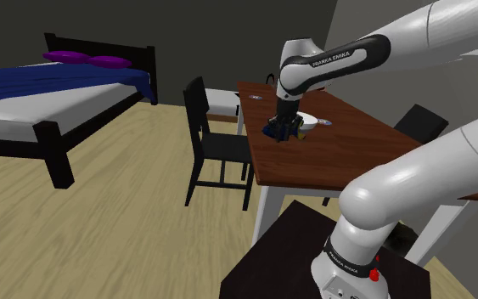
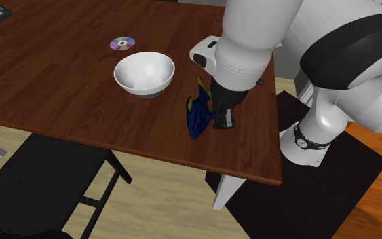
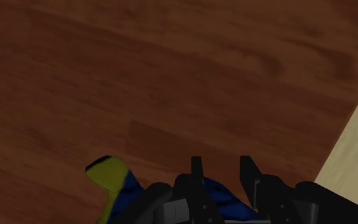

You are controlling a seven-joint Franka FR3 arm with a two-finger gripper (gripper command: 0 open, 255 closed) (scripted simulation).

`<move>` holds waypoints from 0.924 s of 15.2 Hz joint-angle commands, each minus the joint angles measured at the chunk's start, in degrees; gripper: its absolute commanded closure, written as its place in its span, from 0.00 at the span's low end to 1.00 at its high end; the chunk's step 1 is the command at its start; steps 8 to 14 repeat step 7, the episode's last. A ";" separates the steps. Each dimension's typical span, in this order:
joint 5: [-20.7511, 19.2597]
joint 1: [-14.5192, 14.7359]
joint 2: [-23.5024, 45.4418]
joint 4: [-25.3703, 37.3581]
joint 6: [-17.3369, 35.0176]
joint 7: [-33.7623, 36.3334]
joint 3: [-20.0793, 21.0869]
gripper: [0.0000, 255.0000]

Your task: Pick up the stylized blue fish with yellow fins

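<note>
Black jaws pinched narrow on blue fish toy with yellow fins [image 2: 197, 117], low on brown wooden desk [image 2: 60, 81]; best lift straight up, slowly, clear of white bowl [image 2: 144, 73].

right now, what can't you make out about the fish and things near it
- fish: wrist view, most of its body covered by the tool and cut by the edge
- shoulder view: fish largely behind the tool, too small for detail
- fish on table or lifted: second exterior view, its underside faces away
- disc: print too small, second exterior view
</note>
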 commanded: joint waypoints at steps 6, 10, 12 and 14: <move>0.54 0.18 -0.92 4.11 -5.01 -0.67 0.32 1.00; 0.54 0.18 -0.91 4.11 -5.00 -0.67 0.32 1.00; 0.54 0.18 -0.91 4.11 -5.00 -0.67 0.32 1.00; 0.54 0.18 -0.91 4.11 -5.00 -0.67 0.32 1.00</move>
